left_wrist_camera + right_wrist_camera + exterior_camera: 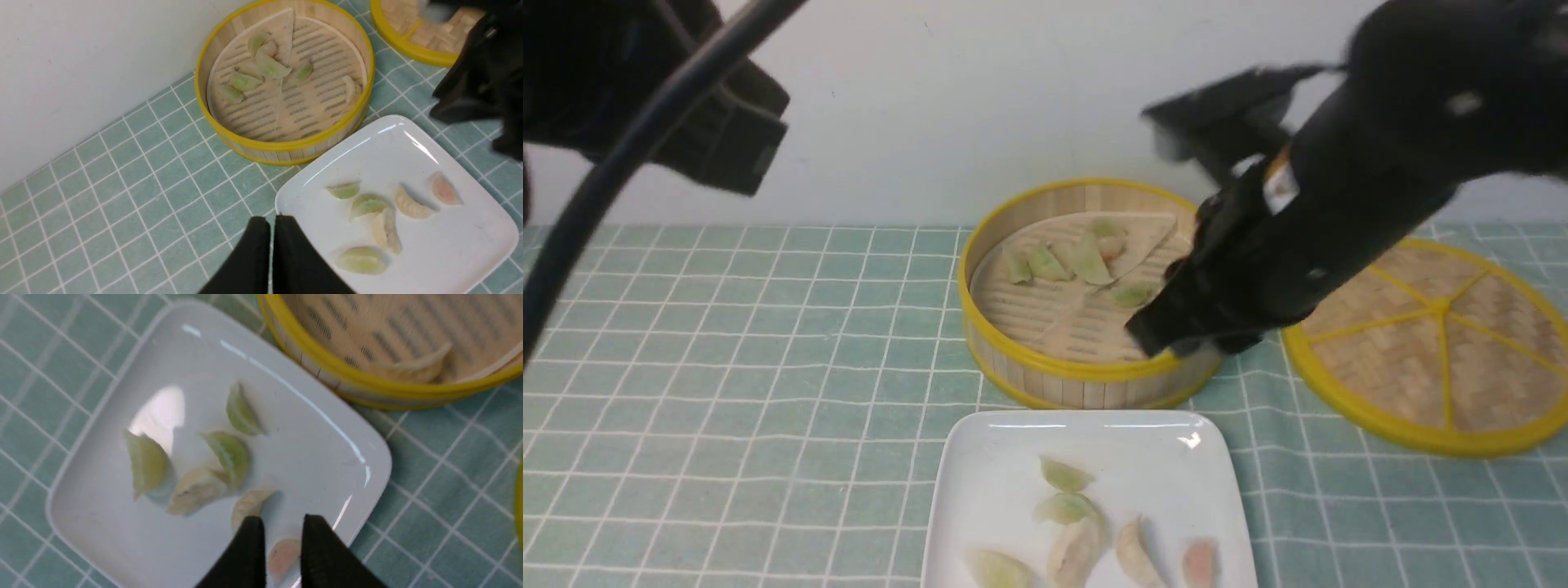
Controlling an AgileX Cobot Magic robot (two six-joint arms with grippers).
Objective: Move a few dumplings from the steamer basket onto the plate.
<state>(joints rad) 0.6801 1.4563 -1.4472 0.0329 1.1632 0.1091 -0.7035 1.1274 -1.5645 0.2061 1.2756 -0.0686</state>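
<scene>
Six dumplings (1066,475) lie on the plate (980,465) at the bench's near edge, set just before the steamer basket (1045,376) for short carries; more wait inside. Right gripper (282,518) jaws slightly apart, empty, likely ready for another; left gripper (271,220) jaws together, idle

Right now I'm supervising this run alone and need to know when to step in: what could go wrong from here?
The right gripper is right above the pink dumpling on the plate; descending could squash or drag it.
One whitish dumpling lies against the steamer basket wall, so a finger may strike the wall when grasping it.
The liner looks folded beside the green dumplings and might get pinched too.
</scene>
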